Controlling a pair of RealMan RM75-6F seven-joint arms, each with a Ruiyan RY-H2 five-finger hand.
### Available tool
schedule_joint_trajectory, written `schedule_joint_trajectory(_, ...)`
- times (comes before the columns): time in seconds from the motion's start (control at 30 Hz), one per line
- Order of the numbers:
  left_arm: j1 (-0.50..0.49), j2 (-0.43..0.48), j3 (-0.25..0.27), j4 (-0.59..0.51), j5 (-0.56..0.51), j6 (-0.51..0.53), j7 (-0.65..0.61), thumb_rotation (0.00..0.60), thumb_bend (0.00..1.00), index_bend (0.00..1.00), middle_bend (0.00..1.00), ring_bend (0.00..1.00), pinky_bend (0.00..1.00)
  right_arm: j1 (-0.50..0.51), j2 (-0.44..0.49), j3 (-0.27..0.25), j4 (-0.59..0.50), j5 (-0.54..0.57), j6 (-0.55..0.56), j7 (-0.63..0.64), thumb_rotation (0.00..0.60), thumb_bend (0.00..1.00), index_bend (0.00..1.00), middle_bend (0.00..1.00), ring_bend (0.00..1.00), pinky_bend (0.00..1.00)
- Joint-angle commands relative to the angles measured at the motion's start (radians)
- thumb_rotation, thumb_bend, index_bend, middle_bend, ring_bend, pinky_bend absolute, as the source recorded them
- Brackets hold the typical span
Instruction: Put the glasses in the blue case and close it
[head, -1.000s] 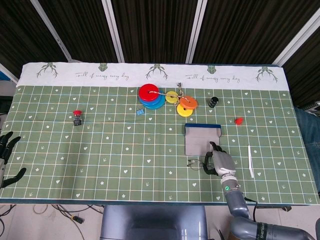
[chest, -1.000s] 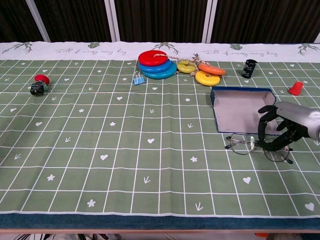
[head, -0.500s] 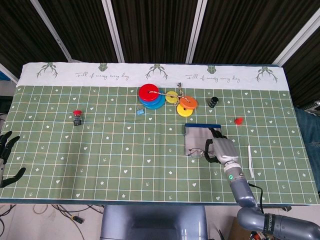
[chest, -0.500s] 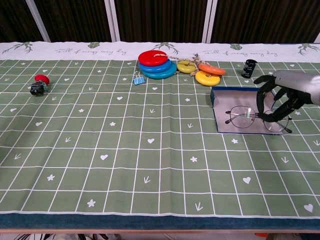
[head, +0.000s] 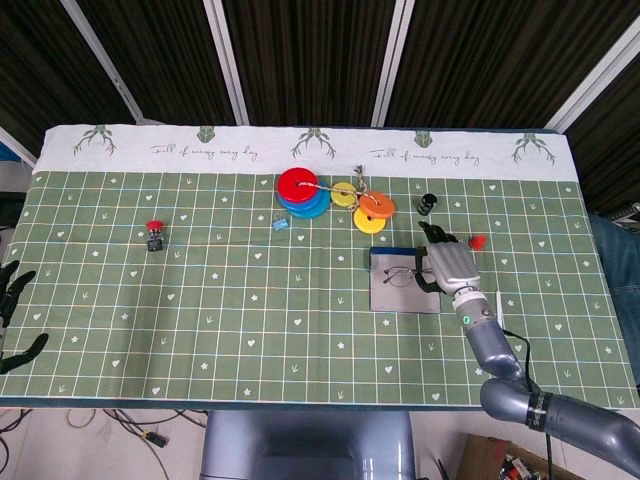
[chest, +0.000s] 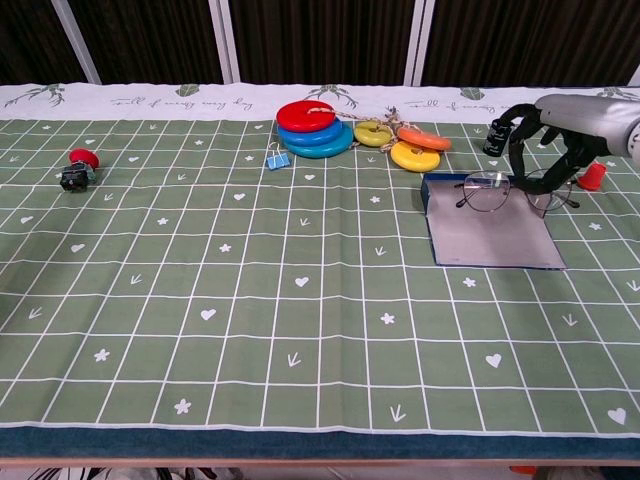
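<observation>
Nearest the robot, at the table's near left edge and well apart from the case, the left hand (head: 15, 315) hangs with its dark fingers spread and nothing in them. On the green gridded tablecloth (chest: 250, 300) lies the open blue glasses case with its grey lining (chest: 492, 233), and the right hand (chest: 560, 140) now holds the thin wire-framed round glasses (chest: 505, 190) above the case's far part, fingers curled around the right lens and temple. A second ago the glasses lay on the cloth just on the near side of the case; since then the hand has lifted them and carried them away from the robot, over the lining. That suggests the pick is done and the step in hand is lowering them in; closing remains. Just beyond the case sit a small red cone (chest: 592, 176), a black cylinder (chest: 498, 136) and coloured plastic rings (chest: 360, 134).
</observation>
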Motion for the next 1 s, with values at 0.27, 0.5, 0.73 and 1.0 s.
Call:
schedule_joint_trajectory(0.27, 0.001, 0.001, -0.002, -0.001, -0.006, -0.001, -0.001, 0.600, 0.24, 0.10, 0.00, 0.00, 0.00, 0.059, -0.065, -0.007, 0.192, -0.100, -0.119, 0.150, 0.600, 0.55, 0.68, 0.03, 0.06, 0.18)
schedule_joint_trajectory(0.5, 0.000, 0.002, -0.003, 0.000, -0.008, -0.003, -0.001, 0.600, 0.24, 0.10, 0.00, 0.00, 0.00, 0.074, -0.099, -0.014, 0.248, -0.106, -0.148, 0.185, 0.600, 0.55, 0.68, 0.03, 0.06, 0.18)
schedule_joint_trajectory(0.73, 0.000, 0.004, -0.004, 0.000, -0.009, -0.004, -0.004, 0.600, 0.23, 0.10, 0.00, 0.00, 0.00, 0.086, -0.125, -0.011, 0.283, -0.094, -0.163, 0.198, 0.600, 0.55, 0.68, 0.03, 0.06, 0.18)
schedule_joint_trajectory(1.0, 0.000, 0.005, -0.004, 0.000, -0.008, -0.005, -0.006, 0.600, 0.24, 0.10, 0.00, 0.00, 0.00, 0.102, -0.144, -0.002, 0.309, -0.063, -0.172, 0.187, 0.600, 0.55, 0.68, 0.03, 0.06, 0.18)
